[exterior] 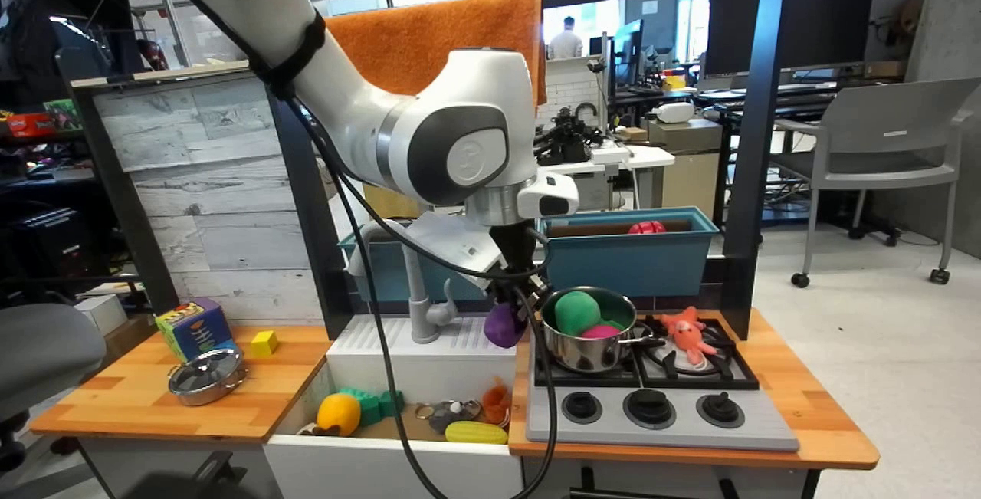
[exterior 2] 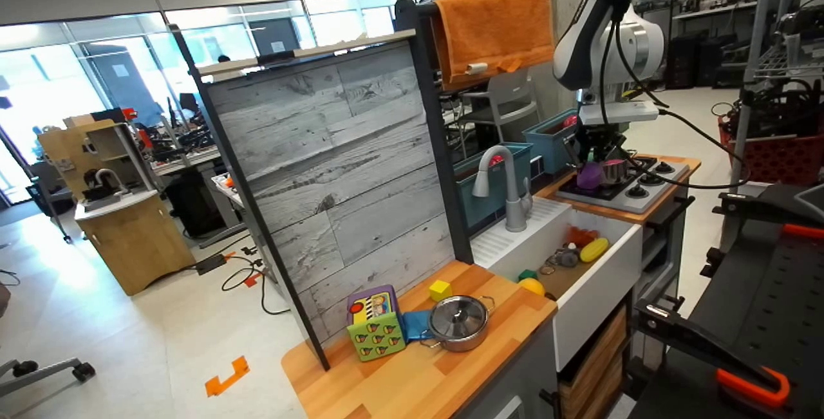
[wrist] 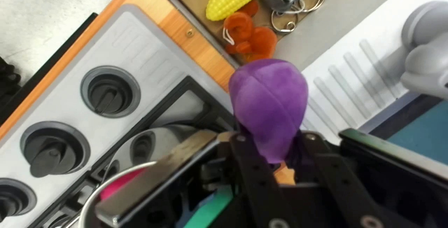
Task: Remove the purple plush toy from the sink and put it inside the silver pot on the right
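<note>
The purple plush toy is held in my gripper, hanging just left of the silver pot in that exterior view. The toy also shows in an exterior view, partly in front of the pot. In the wrist view the gripper's fingers are shut on the narrow end of the toy. The pot is lower left there, partly hidden by the gripper. It stands on the stove with a green ball and something pink inside. The white sink is left of and below the gripper.
The sink holds a yellow corn toy, an orange toy and a yellow ball. The grey faucet rises behind it. A red-orange starfish toy is beside the pot. Blue bins stand behind. A cable loops below the arm.
</note>
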`<state>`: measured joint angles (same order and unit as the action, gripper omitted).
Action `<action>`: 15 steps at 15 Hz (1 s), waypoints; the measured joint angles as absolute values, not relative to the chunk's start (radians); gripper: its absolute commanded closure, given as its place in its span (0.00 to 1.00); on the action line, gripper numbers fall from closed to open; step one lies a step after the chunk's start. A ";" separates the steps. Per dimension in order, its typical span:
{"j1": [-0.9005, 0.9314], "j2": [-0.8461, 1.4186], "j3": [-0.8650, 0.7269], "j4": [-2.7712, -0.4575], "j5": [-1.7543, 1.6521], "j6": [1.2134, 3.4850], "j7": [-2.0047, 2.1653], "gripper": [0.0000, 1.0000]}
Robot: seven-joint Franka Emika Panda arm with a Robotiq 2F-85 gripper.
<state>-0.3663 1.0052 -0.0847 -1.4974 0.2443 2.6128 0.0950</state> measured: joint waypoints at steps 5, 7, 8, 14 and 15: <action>-0.376 0.937 -0.101 -1.521 0.262 2.614 0.125 0.94; -0.363 0.897 -0.127 -1.553 0.260 2.615 0.157 0.94; -0.348 0.881 -0.153 -1.569 0.257 2.617 0.185 0.94; -0.217 0.872 -0.363 -1.606 0.179 2.620 0.462 0.94; -0.199 0.879 -0.386 -1.606 0.174 2.627 0.498 0.94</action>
<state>-0.1995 0.8793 -0.3856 -1.6064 0.1743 2.6271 0.4982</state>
